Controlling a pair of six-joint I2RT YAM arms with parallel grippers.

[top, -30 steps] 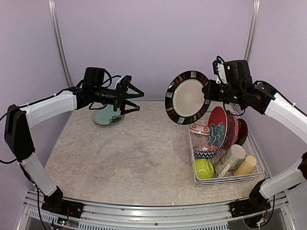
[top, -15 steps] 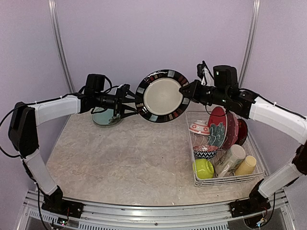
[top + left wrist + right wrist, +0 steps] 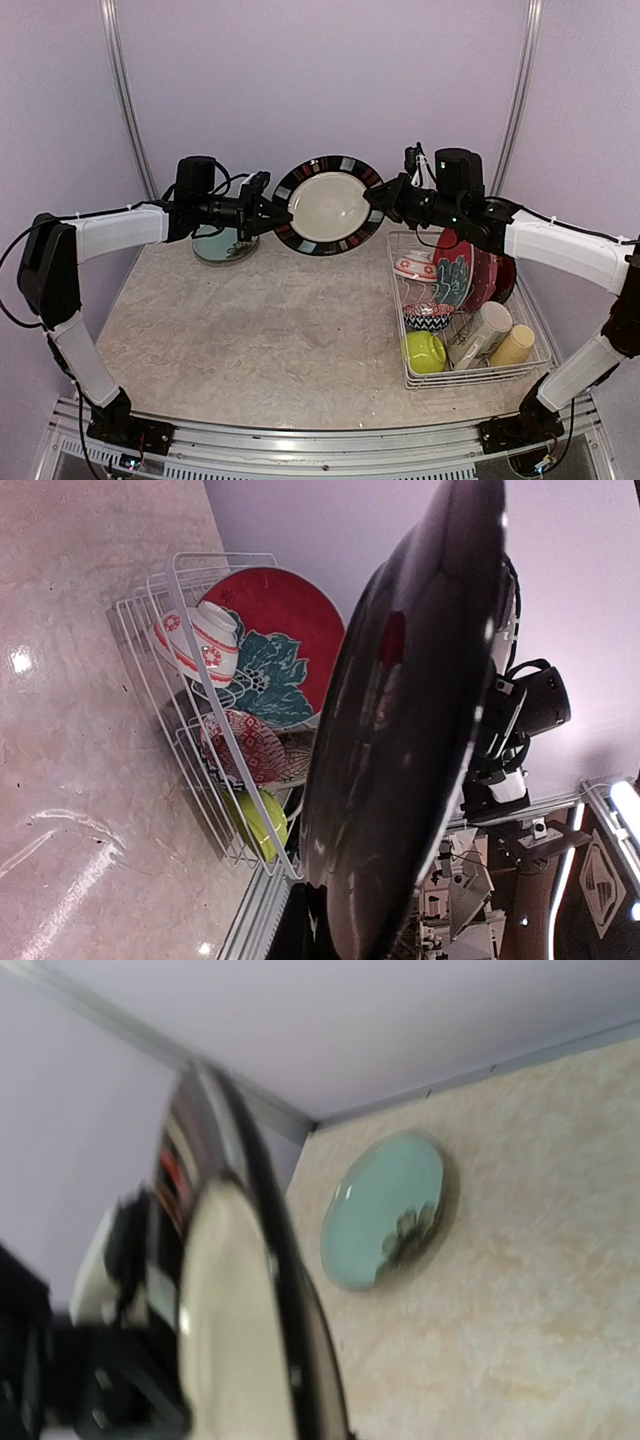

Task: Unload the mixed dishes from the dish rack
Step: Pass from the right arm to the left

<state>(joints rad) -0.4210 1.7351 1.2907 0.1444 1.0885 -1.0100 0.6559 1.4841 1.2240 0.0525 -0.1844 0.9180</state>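
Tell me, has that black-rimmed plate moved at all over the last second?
Yes. The black-rimmed plate has travelled left, away from the dish rack and toward the pale green plate.

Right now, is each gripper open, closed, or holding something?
Left gripper: closed on the left rim of the black-rimmed cream plate.
Right gripper: closed on the right rim of the same plate.

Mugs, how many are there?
2. A cream mug and a yellow mug sit side by side in the near right corner of the dish rack; more could be hidden behind the upright red plate.
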